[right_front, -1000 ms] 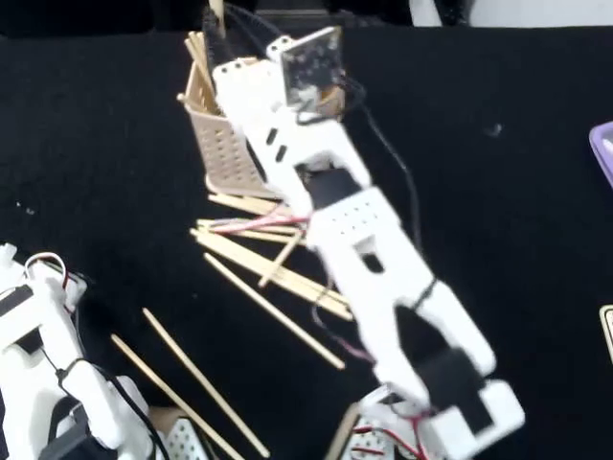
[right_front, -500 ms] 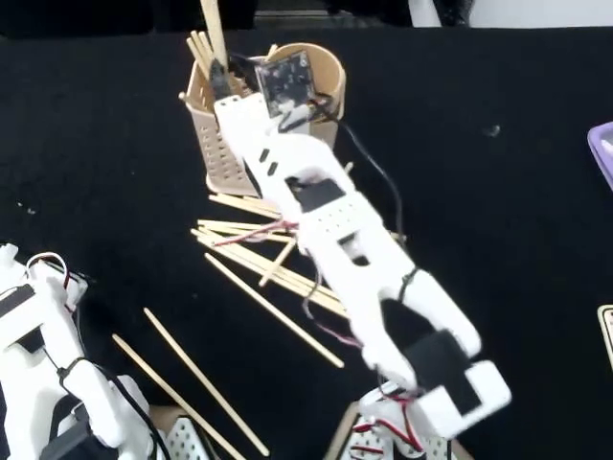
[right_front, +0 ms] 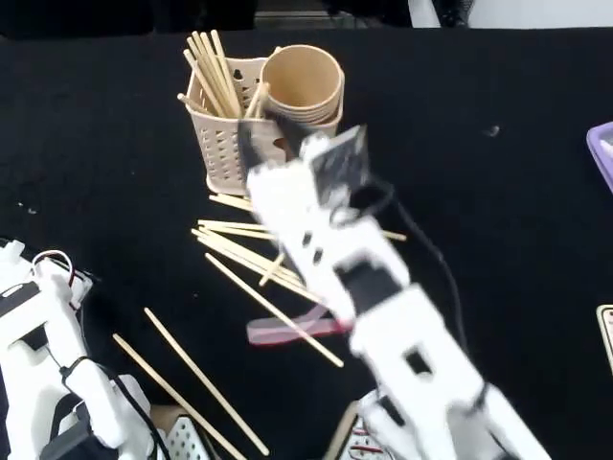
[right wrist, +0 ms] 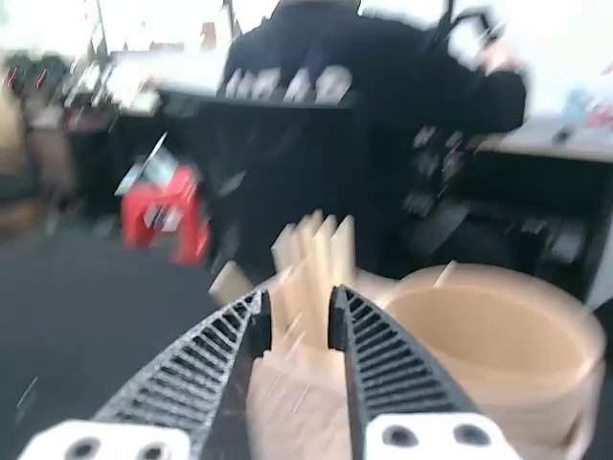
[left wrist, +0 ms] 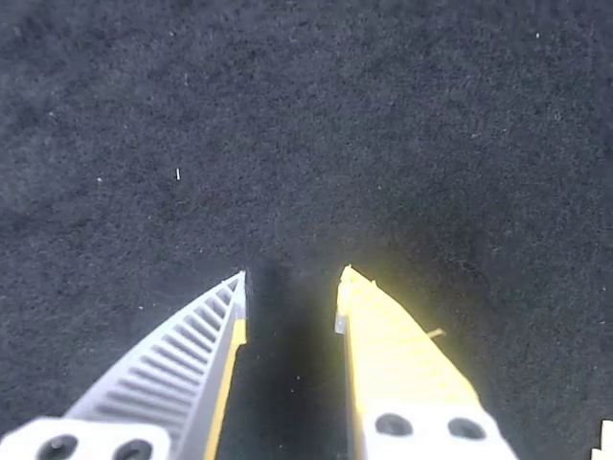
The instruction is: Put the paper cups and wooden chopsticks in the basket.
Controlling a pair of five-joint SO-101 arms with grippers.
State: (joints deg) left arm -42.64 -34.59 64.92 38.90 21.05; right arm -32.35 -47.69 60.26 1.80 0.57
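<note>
A beige perforated basket (right_front: 222, 144) stands at the back of the black table. Several wooden chopsticks (right_front: 213, 72) stand in it, with stacked paper cups (right_front: 303, 81) beside them. More chopsticks (right_front: 251, 257) lie loose in front of the basket, and two (right_front: 187, 379) lie nearer the front. My right gripper (right_front: 263, 146) hangs just in front of the basket, open and empty; its wrist view shows the gripper (right wrist: 295, 311) facing the chopsticks (right wrist: 311, 251) and cups (right wrist: 488, 335). My left gripper (left wrist: 290, 292) is open over bare cloth.
The left arm (right_front: 43, 355) sits at the front left corner. A pink cable (right_front: 283, 331) trails under the right arm. A purple object (right_front: 603, 149) lies at the right edge. The room's furniture shows behind the table in the right wrist view.
The right arm has drawn back from over the basket toward the front. The chopstick it held upright now stands in the basket with the others. The left arm stayed put.
</note>
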